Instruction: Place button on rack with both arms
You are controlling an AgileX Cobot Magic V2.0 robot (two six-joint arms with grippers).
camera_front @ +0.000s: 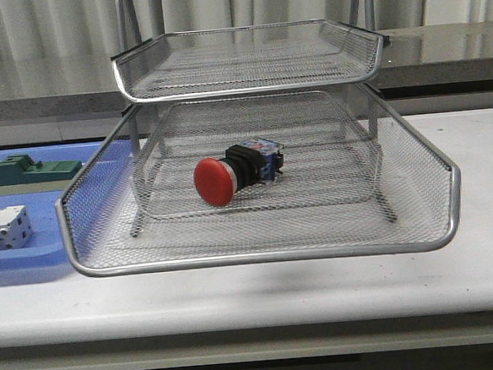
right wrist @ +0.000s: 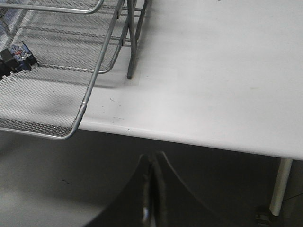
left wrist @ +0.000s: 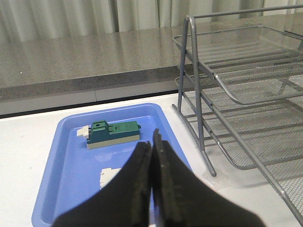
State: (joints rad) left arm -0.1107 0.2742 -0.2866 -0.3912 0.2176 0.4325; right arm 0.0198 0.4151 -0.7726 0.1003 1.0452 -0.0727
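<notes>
Pale pleated curtains [camera_front: 242, 3] behind a grey stone ledge [camera_front: 440, 49], white table [camera_front: 321, 290] in front.

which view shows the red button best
The front view: the button lies whole on its side in the rack, red head toward the camera. The right wrist view catches only its black-and-blue body at the frame edge. The left wrist view misses it.

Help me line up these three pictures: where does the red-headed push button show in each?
Front view: the red-headed push button lies on its side in the silver wire-mesh rack, large lower tray.
Left wrist view: not in it.
Right wrist view: only its black-and-blue body shows at the picture's edge, on the mesh.
Shared landmark: the rack.
</notes>
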